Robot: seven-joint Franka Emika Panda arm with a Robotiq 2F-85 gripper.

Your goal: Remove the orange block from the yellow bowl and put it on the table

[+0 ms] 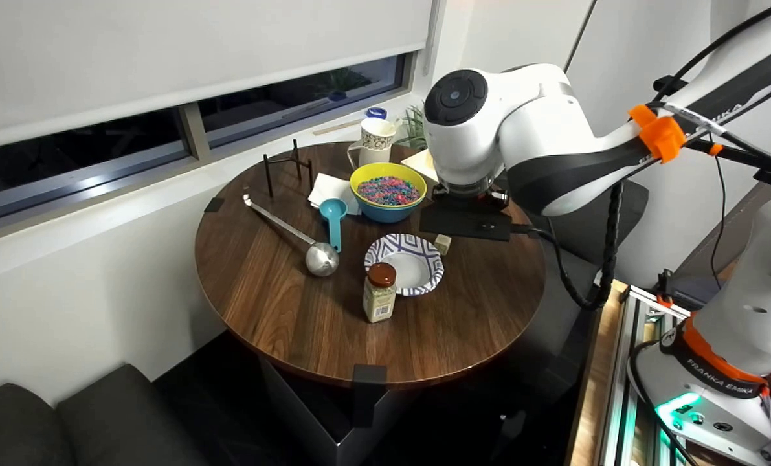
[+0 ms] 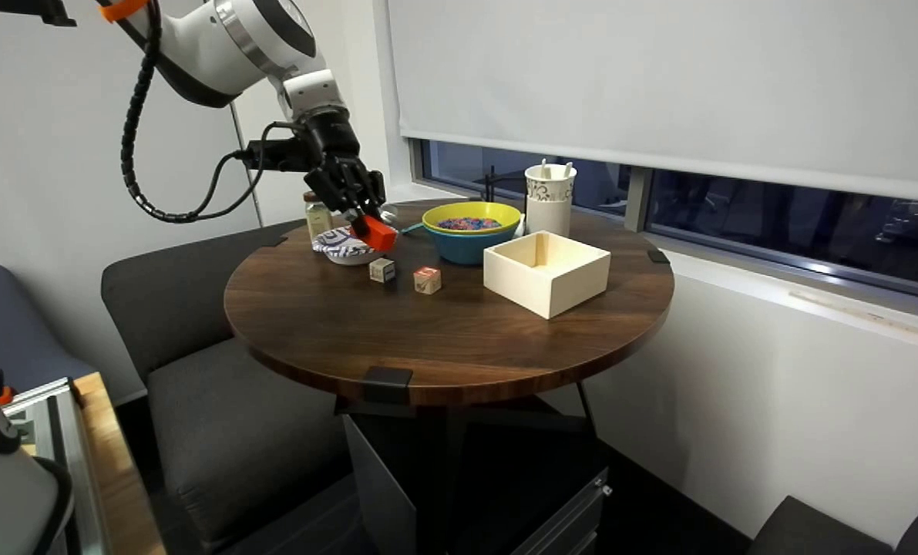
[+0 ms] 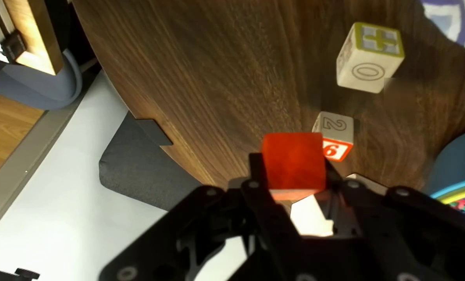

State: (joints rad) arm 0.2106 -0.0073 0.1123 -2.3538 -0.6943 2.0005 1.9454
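Observation:
The orange block [image 2: 378,233] is held in the air by my gripper [image 2: 366,223], outside the yellow bowl [image 2: 459,210]. In the wrist view the orange block [image 3: 293,162] sits between the two black fingers [image 3: 291,171], which touch it on both sides. In an exterior view the fingers and block are hidden behind the wrist. The yellow bowl [image 1: 367,172] rests in a blue bowl and holds small colourful bits; its rim shows at the right edge of the wrist view [image 3: 460,193]. The dark-brown round table [image 2: 335,331] lies beneath the block.
Two wooden cubes [image 2: 382,270] [image 2: 428,280] stand on the table below the block. A white patterned bowl [image 1: 401,244] and a spice jar [image 1: 380,304] are close by. A cream box [image 2: 516,281], patterned cups [image 2: 549,208], a ladle [image 1: 322,259] and a teal scoop [image 1: 335,236] also stand there.

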